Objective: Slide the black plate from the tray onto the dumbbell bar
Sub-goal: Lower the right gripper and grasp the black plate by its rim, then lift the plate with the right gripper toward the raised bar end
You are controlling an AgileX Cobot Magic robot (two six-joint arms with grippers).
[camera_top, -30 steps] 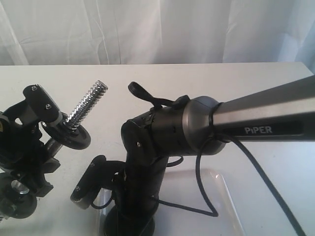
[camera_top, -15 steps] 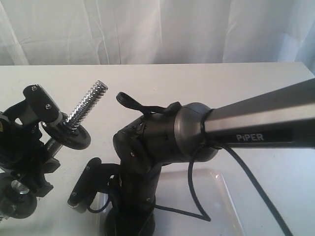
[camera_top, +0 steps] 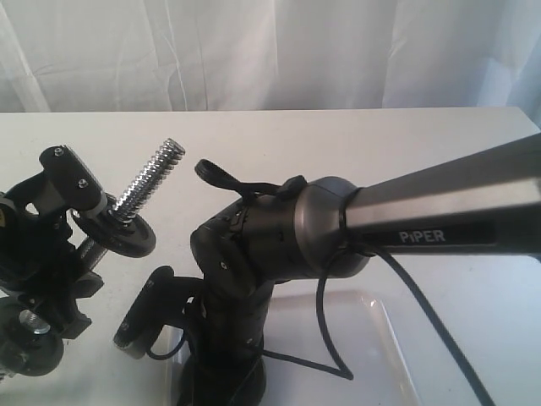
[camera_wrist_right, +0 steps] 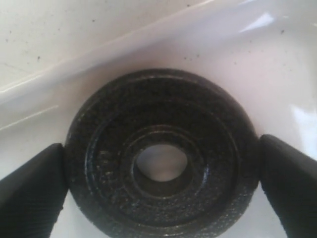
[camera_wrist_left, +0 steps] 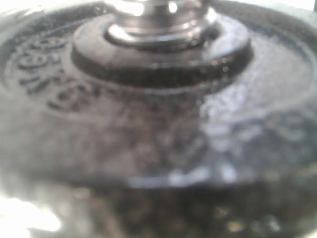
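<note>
The black plate [camera_wrist_right: 161,158] lies flat in the tray [camera_wrist_right: 277,64], its central hole showing the pale tray floor. My right gripper [camera_wrist_right: 161,186] is closing on it, with one finger [camera_wrist_right: 29,193] against the rim on one side and the other against the opposite side. In the exterior view the right arm reaches down into the tray [camera_top: 385,338] and hides the plate. My left gripper [camera_top: 74,264] is shut on the dumbbell bar [camera_top: 152,179], whose threaded end points up and to the right. A black disc [camera_top: 118,235] sits on the bar, filling the left wrist view [camera_wrist_left: 158,124] below a silver nut [camera_wrist_left: 158,25].
Another black disc [camera_top: 30,355] sits on the bar's lower end at the left edge. A black cable [camera_top: 338,338] hangs from the right arm over the tray. The white table [camera_top: 355,144] ends at a white curtain behind.
My right arm has moved lower and a little to the left over the tray. The left arm and the bar have not moved.
</note>
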